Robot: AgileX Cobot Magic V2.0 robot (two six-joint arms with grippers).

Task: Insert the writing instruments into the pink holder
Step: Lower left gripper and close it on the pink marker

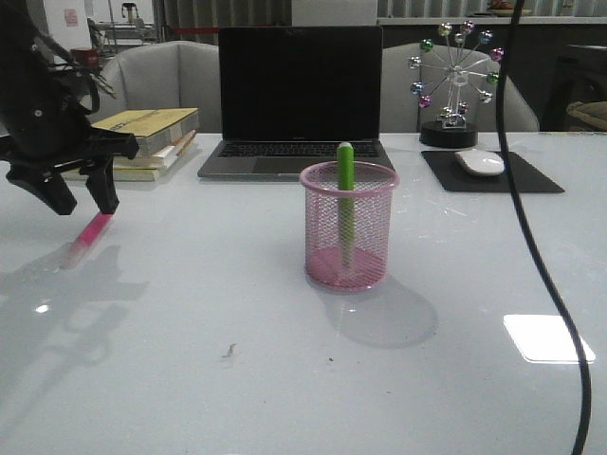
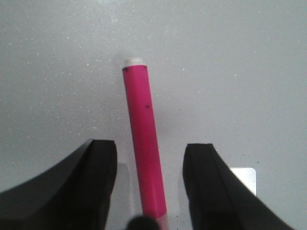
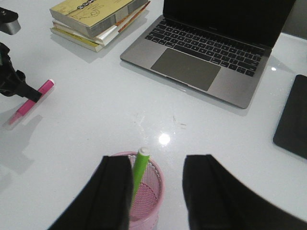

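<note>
While the pink holder (image 1: 349, 226) contains only the green marker (image 1: 346, 201), standing upright below the right gripper's (image 3: 156, 179) open jaws, the pink marker (image 2: 144, 139) lies flat on the tabletop (image 1: 285, 379) between the left gripper's (image 2: 149, 187) open jaws.

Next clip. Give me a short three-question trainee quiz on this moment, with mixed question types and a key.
1. True or false: the green marker already stands inside the pink holder.
2. Where is the pink marker? A) in the holder B) lying on the table under the left gripper C) on the books
3. Fill in: in its wrist view, the left gripper's fingers are ____ on either side of the pink marker.

Key: 1 true. 2 B. 3 open, not touching it.
</note>
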